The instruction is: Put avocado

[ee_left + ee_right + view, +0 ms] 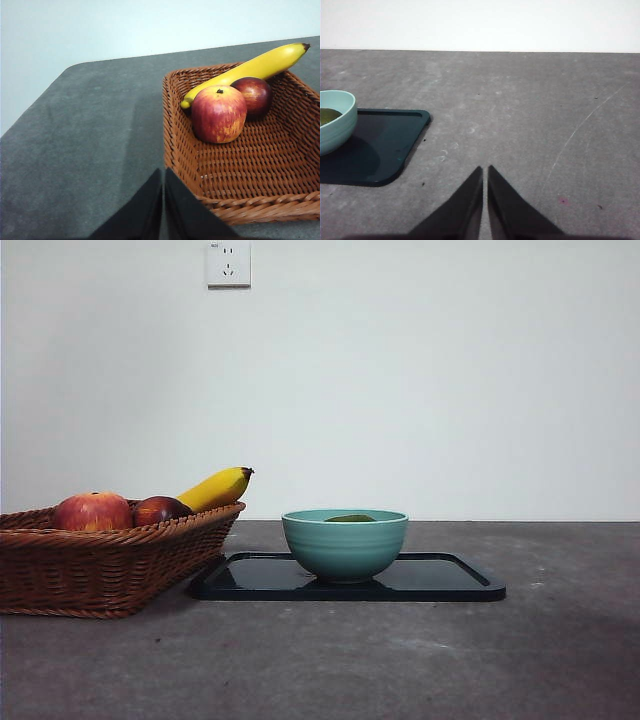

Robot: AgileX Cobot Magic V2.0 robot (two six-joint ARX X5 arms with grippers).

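Observation:
The avocado [350, 518] lies inside the teal bowl [344, 545]; only its dull green top shows above the rim. A sliver of it also shows in the bowl in the right wrist view [327, 116]. The bowl stands on a black tray [440, 580]. My left gripper [163, 172] is shut and empty, just off the near corner of the wicker basket [240, 170]. My right gripper [485, 170] is shut and empty over bare table, off to the side of the tray [380, 145]. Neither gripper shows in the front view.
The wicker basket [100, 560] stands left of the tray and holds a red apple [93, 511], a dark red-brown fruit [160, 509] and a banana [216, 487]. A wall with a socket [228, 264] stands behind the grey table.

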